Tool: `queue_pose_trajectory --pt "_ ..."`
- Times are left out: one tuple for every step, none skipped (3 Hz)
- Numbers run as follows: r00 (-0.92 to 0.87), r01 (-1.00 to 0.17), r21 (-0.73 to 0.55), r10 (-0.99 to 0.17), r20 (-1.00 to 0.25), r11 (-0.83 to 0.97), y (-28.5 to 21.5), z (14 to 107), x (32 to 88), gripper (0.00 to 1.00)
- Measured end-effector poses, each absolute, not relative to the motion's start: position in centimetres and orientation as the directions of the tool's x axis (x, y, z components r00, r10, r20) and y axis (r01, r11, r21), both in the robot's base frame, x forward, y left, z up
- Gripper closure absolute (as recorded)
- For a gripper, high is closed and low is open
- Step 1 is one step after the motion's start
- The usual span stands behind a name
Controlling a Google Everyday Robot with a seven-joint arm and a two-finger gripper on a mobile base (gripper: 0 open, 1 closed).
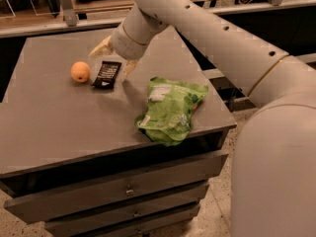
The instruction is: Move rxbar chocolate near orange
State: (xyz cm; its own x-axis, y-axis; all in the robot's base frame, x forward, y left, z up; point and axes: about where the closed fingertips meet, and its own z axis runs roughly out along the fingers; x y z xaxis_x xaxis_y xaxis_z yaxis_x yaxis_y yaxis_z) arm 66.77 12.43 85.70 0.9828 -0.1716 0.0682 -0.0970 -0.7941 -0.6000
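Observation:
The rxbar chocolate (107,74), a flat black wrapper with white lettering, lies on the dark table (59,117) just right of the orange (80,71), a small round orange fruit at the table's left. My gripper (114,58) hovers just above and behind the bar, with one pale finger (101,47) pointing down-left and the other (130,68) pointing down at the bar's right. The fingers are spread wide and hold nothing.
A large green snack bag (170,110) lies near the table's right front edge. Drawers (128,189) run below the table front. A shelf rail (59,26) runs along the back. My arm (207,28) reaches in from the right.

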Motion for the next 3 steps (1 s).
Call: queue_pose_trajectory --pt "0.983 -0.097 -0.6 -0.172 0.068 -0.794 12.43 85.81 66.77 0.0" --pt "0.983 -0.097 -0.6 -0.172 0.068 -0.794 12.44 86.08 66.77 0.0" --pt "0.983 -0.097 -0.6 -0.172 0.069 -0.794 12.44 86.14 66.77 0.0"
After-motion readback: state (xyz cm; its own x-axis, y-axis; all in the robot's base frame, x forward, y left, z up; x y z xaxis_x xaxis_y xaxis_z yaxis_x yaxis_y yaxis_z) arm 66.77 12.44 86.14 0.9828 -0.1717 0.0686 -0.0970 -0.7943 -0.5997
